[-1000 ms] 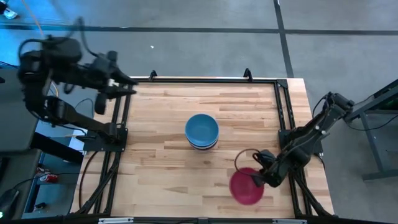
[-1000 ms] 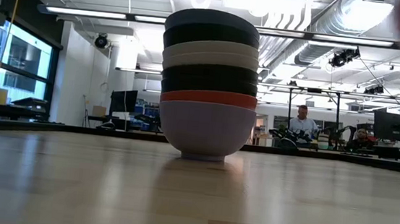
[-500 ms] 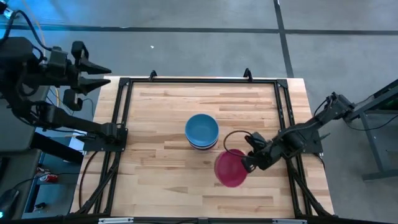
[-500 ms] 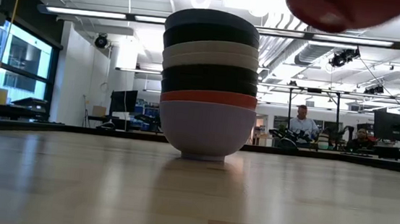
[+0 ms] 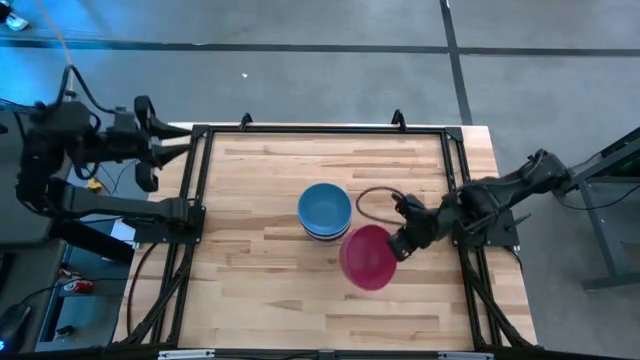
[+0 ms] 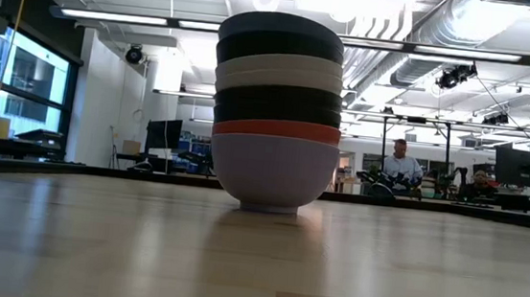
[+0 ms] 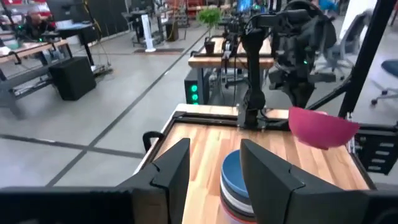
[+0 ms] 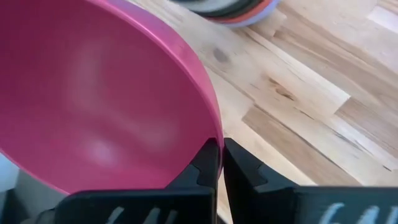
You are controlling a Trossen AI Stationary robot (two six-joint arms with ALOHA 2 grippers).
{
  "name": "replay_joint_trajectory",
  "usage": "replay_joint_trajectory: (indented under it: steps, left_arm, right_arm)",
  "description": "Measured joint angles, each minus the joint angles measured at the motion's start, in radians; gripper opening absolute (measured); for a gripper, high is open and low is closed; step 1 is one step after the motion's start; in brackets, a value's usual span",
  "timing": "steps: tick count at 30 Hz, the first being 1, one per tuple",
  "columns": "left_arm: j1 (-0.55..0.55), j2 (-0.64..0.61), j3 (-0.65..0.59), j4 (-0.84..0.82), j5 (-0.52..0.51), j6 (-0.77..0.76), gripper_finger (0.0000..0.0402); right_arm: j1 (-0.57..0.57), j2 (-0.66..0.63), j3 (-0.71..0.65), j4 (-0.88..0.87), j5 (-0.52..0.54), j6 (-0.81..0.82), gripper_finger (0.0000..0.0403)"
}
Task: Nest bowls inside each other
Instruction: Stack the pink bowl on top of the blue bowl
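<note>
A stack of nested bowls (image 5: 325, 211) stands near the table's middle, its top bowl light blue; in the low view the stack (image 6: 278, 111) rests on a lavender bowl's foot, with red, black and white bowls above. My right gripper (image 5: 398, 246) is shut on a magenta bowl (image 5: 366, 257), carried in the air just right of and nearer than the stack; the left wrist view shows that bowl (image 7: 320, 128) above the table. My left gripper (image 5: 185, 143) is open at the table's far left edge, away from the bowls. My right gripper pinches the magenta bowl's rim (image 8: 213, 134) between its two fingers, one finger inside the bowl and one outside. The fingers come from the table's right side. The bowl is lifted clear of the table, tilted, its opening facing up.
A dark cable loop (image 5: 375, 203) hangs from my right arm above the wood right of the stack. A black frame rail (image 5: 320, 129) runs along the table's edges. Bare wood lies left of and nearer than the stack. A person (image 6: 400, 166) sits in the room far behind.
My right gripper has carried the magenta bowl up and toward the table's left and far side, from near the right near corner to just beside the stack; it passed out of the low view's top. My left arm has swung about at the far left edge.
</note>
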Motion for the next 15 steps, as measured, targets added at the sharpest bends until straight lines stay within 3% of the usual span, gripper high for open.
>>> replay_joint_trajectory:
  steps: [7, 15]
  left_arm:
    - [0.000, -0.215, -0.304, 0.133, -0.031, -0.068, 0.0131]
    - [0.000, -0.379, -0.556, 0.237, -0.023, -0.137, 0.0131]
  right_arm:
    - [-0.092, 0.005, 0.196, -0.159, -0.067, -0.025, 0.0000]
    - [-0.225, 0.102, 0.477, -0.448, -0.112, -0.091, 0.0000]
